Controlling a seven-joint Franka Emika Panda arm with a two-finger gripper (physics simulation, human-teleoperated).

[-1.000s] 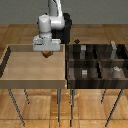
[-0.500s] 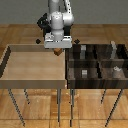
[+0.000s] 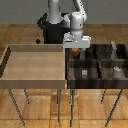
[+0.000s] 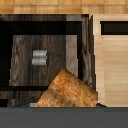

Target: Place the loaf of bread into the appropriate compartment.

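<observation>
The loaf of bread is a small orange-brown block hanging between the fingers of my gripper, which is shut on it. In the exterior view it hovers above the back left corner of the dark compartment box, just past the wall it shares with the tan tray. The wrist view shows the loaf close up, with a dark compartment beneath it that holds a small grey item. My fingertips themselves are not visible there.
The open tan tray fills the exterior view's left, on thin legs. The dark box has several compartments, some holding small grey or white items. The robot's black base stands behind.
My gripper has carried the loaf toward the exterior view's right, from above the tan tray to above the edge of the dark compartment box.
</observation>
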